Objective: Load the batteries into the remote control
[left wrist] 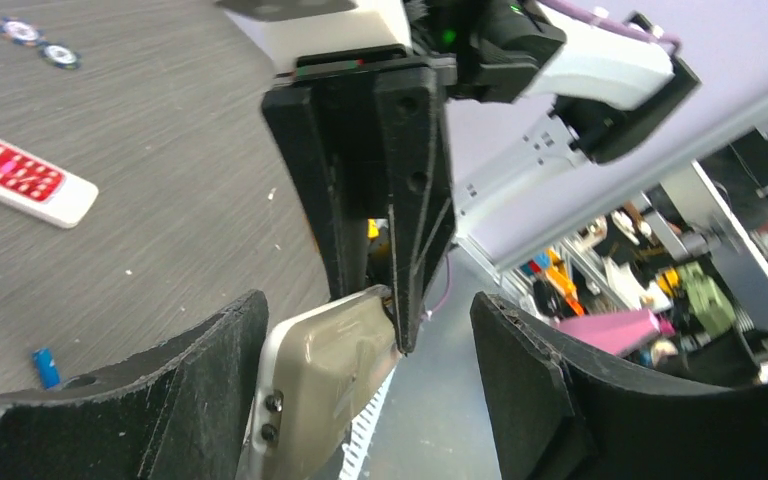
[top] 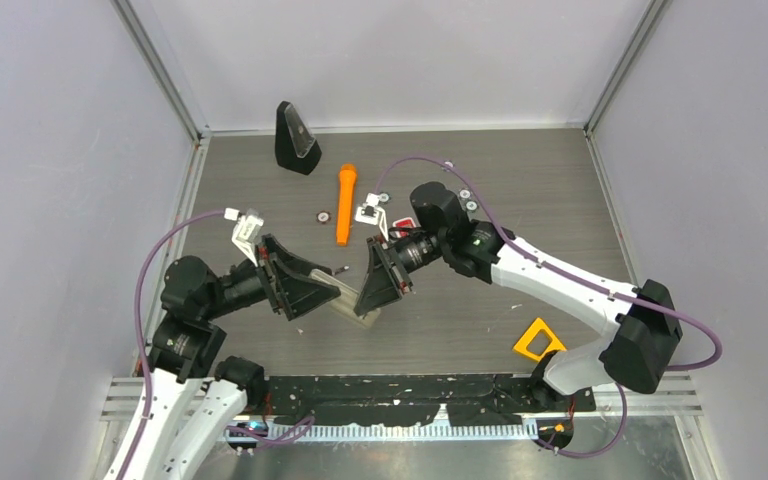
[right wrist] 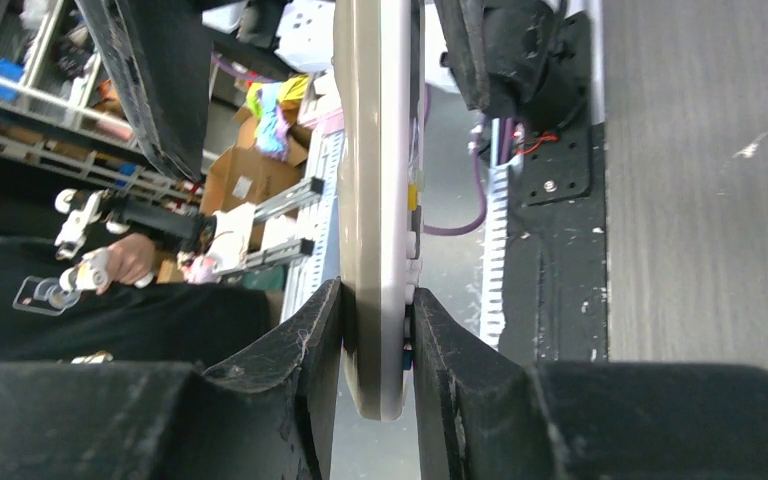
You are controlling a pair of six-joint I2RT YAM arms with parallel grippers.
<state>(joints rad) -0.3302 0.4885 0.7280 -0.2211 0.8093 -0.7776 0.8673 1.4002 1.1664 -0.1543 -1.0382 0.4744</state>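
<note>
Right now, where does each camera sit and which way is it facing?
Top external: fixed above and behind the arms, looking down on the table; both arms and their bases show.
Left wrist: on the left arm, looking past the open left gripper at the beige remote; its own fingers frame the bottom.
Right wrist: on the right arm, looking along the right gripper, clamped on that remote, toward the near edge.
Shared: both wrist views show the remote and the other arm's gripper.

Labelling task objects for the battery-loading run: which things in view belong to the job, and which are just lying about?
Job: beige remote, clamped in right hand, left hand open around it; blue battery.
Lying about: red-and-white remote, orange tube, black wedge stand, yellow frame, small round discs.
</note>
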